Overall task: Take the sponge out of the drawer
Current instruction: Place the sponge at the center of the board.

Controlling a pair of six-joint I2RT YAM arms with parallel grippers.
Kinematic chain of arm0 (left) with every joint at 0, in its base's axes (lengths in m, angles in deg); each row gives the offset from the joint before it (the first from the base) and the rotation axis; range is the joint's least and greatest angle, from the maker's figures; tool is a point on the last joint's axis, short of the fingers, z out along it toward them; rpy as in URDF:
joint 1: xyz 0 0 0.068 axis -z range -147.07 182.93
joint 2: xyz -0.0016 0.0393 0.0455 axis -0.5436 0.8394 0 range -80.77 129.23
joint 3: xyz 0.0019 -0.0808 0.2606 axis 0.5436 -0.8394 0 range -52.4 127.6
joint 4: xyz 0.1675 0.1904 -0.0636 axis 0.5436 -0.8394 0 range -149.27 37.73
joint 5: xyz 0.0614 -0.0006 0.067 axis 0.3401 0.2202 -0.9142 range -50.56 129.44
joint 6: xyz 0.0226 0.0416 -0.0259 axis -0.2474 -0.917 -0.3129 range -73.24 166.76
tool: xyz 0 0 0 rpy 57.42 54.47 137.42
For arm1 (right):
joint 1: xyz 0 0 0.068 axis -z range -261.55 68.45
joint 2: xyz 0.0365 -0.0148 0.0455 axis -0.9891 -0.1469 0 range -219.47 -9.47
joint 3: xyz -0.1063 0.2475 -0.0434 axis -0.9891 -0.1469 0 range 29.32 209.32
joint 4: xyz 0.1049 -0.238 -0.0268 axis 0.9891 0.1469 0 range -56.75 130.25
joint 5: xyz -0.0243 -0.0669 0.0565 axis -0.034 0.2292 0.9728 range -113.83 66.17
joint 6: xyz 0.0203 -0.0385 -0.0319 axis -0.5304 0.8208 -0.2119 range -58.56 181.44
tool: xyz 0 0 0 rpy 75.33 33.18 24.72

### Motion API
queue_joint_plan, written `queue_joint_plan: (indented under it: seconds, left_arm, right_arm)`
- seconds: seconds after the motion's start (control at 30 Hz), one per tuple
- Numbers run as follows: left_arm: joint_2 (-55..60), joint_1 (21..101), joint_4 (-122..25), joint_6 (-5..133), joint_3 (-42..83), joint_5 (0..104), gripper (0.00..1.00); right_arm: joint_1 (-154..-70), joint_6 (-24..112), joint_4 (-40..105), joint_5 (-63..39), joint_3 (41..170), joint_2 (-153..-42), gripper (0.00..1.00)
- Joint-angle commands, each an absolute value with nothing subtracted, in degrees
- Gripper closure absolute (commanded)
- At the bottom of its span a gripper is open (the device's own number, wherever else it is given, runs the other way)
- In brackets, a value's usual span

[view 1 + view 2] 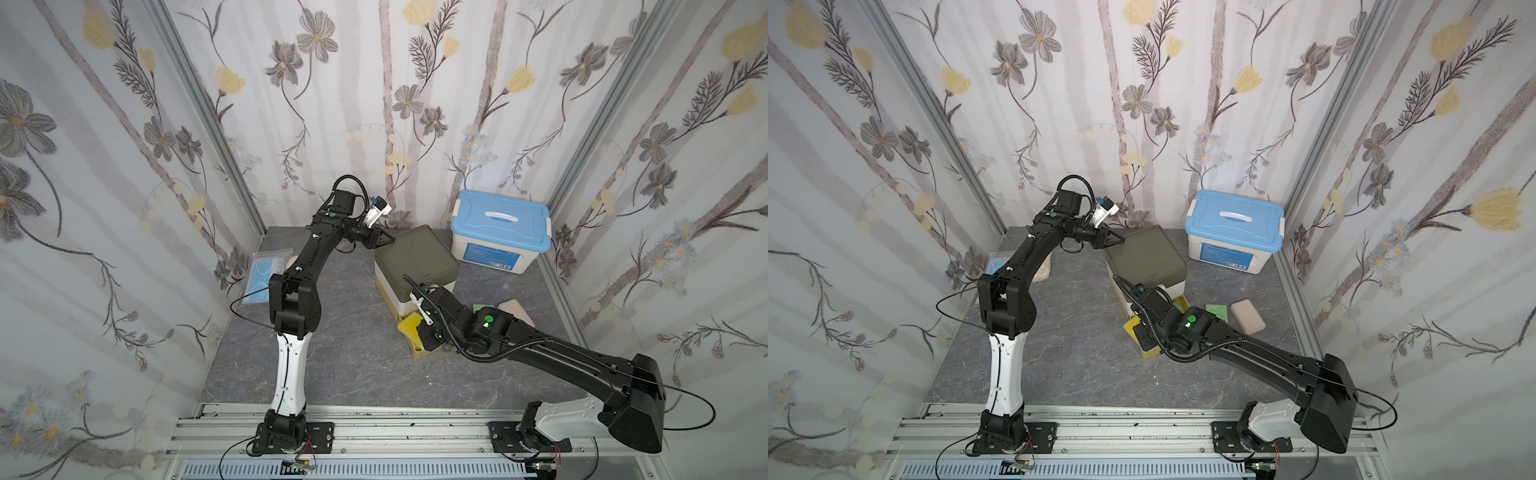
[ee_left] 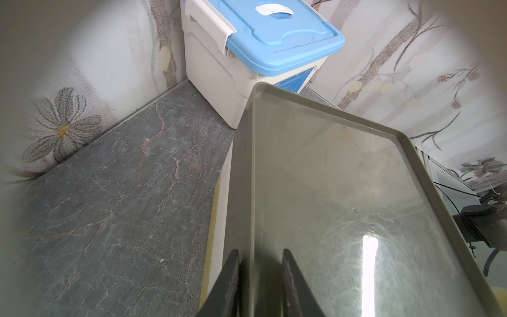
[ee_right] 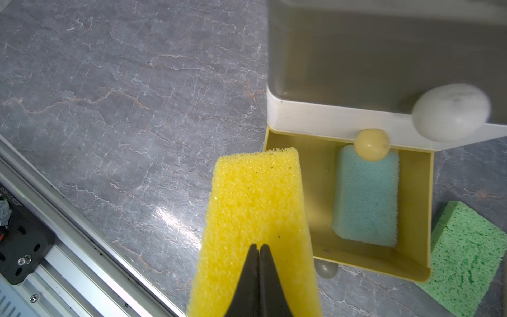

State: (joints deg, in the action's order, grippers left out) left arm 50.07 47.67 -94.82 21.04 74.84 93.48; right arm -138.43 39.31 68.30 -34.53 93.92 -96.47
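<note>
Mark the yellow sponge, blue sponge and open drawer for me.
yellow sponge (image 3: 255, 197): right wrist view, centre of its face
blue sponge (image 3: 366, 197): right wrist view, centre
drawer (image 3: 415, 208): right wrist view, side wall

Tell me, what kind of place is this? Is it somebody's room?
Probably a robot practice booth, not a home: flowery walls in a metal frame, the left arm and right arm bolted to a rail, and a drawer box with sponges set out.

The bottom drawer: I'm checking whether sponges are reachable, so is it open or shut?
Open: the yellow drawer is pulled out from the cabinet, its inside exposed, with a light blue sponge lying in it.
</note>
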Motion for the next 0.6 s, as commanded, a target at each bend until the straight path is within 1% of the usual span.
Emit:
queue_joint_plan:
  seconds: [0.0, 0.2, 0.43, 0.57]
  left_arm:
    - [51.2, 48.5, -106.4, 19.3, 74.0, 89.8, 0.73]
    - [51.2, 48.5, -106.3, 19.2, 74.0, 90.0, 0.73]
    - [51.0, 48.5, -106.4, 19.2, 74.0, 90.3, 0.73]
    - [50.9, 48.3, -106.4, 19.1, 74.0, 90.3, 0.73]
  right_arm:
    - [-140.2, 35.9, 63.1, -35.3, 95.2, -99.0, 1.0]
    - [-142.8, 34.7, 60.6, -35.2, 99.9, -104.9, 1.0]
    - [-143.1, 31.9, 53.4, -33.2, 101.4, -111.7, 1.0]
    - [-143.1, 32.0, 52.9, -31.7, 102.9, -115.3, 1.0]
